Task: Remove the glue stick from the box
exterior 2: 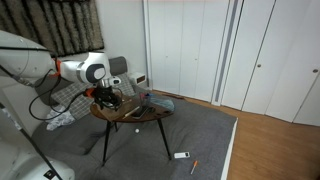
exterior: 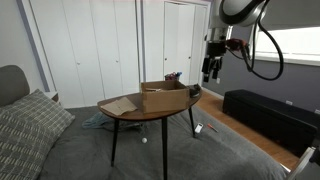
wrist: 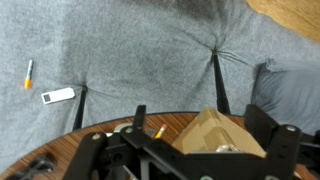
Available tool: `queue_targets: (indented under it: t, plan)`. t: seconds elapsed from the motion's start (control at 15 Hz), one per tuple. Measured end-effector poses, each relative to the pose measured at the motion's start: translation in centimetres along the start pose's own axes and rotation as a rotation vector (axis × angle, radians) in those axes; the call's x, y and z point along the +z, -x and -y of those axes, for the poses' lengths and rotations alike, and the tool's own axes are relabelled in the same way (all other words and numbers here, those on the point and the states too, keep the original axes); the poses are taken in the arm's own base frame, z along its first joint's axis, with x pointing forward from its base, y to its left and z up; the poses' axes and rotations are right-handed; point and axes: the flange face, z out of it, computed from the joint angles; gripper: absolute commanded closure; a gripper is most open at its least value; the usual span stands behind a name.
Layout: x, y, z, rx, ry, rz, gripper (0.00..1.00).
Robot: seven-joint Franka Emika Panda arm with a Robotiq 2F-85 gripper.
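Observation:
The brown cardboard box (exterior: 165, 90) sits on the round wooden table (exterior: 125, 106). In the wrist view a corner flap of the box (wrist: 212, 132) lies between and just below my two fingers. My gripper (wrist: 200, 116) is open and empty. In the exterior views the gripper (exterior: 209, 72) (exterior 2: 107, 97) hangs a little above the table, beside the box's edge. I cannot make out the glue stick in any view. It is hidden or too small to tell.
A pencil (wrist: 158, 131) lies on the table next to the box. On the grey carpet lie a small white object (wrist: 58, 95) and an orange pen (wrist: 28, 73). A dark bench (exterior: 270, 115) stands past the table, and a sofa with a cushion (exterior: 30, 125) is close by.

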Motion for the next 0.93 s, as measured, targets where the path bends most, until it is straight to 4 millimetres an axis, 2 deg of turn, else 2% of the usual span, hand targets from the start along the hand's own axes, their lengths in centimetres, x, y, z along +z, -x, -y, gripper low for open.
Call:
queue_targets:
  t: [0.27,0.47,0.67,0.93]
  plan:
    - [-3.2,-2.6,5.2,-0.144,0.031,-0.066,0.00]
    - [-4.5,-4.5,8.3,-0.252,0.026,-0.093,0.00]
    - [-4.3,-5.5,8.8,-0.278,0.020,-0.088,0.00]
    - [-4.1,-5.7,8.8,-0.280,0.020,-0.085,0.00]
